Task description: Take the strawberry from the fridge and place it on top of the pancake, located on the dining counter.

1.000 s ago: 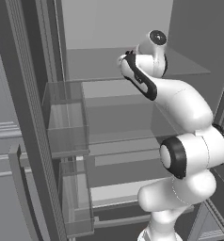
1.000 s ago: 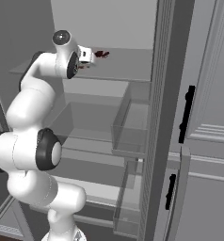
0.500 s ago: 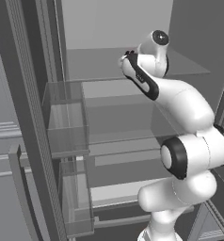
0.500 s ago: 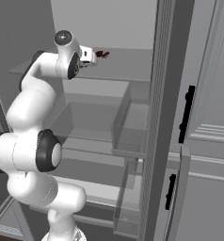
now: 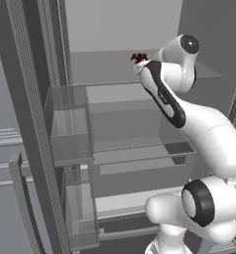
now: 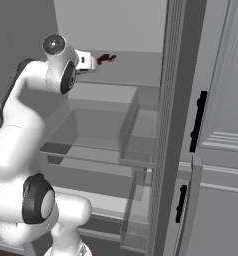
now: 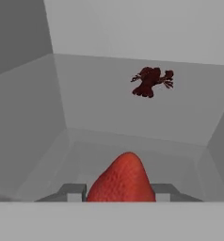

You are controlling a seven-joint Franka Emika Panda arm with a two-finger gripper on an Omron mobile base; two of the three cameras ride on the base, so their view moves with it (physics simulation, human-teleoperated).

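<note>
Compared with a second ago, I see my arm drawn slightly back from the fridge (image 5: pixel 35 124); the wrist sits a little lower and nearer the base, while the shelves and door bins stay as they were. In the hand view the strawberry (image 7: pixel 122 179) stands between the fingers (image 7: pixel 72 192), pinched from both sides, the gripper (image 7: pixel 118 193) closed on its wide end. Its long axis runs along the gripper, the tapered tip pointing away from the hand toward the fridge's back wall; its leafy cap is hidden. I hold it inside the fridge, above the top shelf (image 5: pixel 105 69) and near that shelf's front edge. A dark red, ragged object (image 7: pixel 151 81) lies farther in on the same shelf, well apart from the strawberry; I also see it just beyond the wrist in the left base view (image 5: pixel 138 57) and in the right base view (image 6: pixel 106 58). What it is I cannot tell.
</note>
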